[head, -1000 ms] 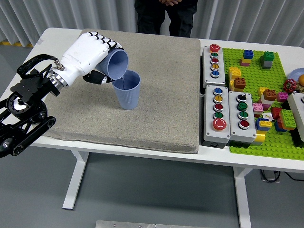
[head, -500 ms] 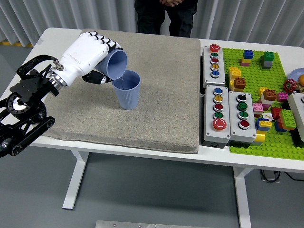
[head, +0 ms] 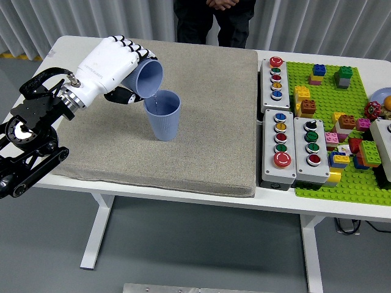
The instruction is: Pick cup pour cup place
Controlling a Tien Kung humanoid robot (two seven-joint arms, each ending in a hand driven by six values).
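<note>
Head view shows two blue cups: one standing cup (head: 163, 116) upright on the grey mat (head: 201, 146), left of the mat's middle, and one tilted cup (head: 148, 77) held above it at about ten o'clock from it. One robot hand is visible, the left hand (head: 107, 68), white with black-tipped fingers (head: 131, 46), coming in from nine o'clock on a black arm (head: 30, 137). Its fingers are wrapped closed round the tilted cup, gripping it from the back and top, with the thumb underneath. That cup lies nearly on its side, its mouth facing toward four o'clock and down, and its lower rim sits right over the far-left rim of the standing cup; whether the two rims touch cannot be told. The standing cup is free of the hand. At three o'clock from the mat, on the white table (head: 67, 46), sit three grey button boxes: one far box (head: 275, 82) with five coloured buttons, and two near boxes (head: 295, 149) side by side. Beyond them at three o'clock lies one green baseplate (head: 324, 91) with many coloured bricks scattered on it. At twelve o'clock one person (head: 214, 21) in dark clothes stands at the far edge, hands clasped and off the table.
</note>
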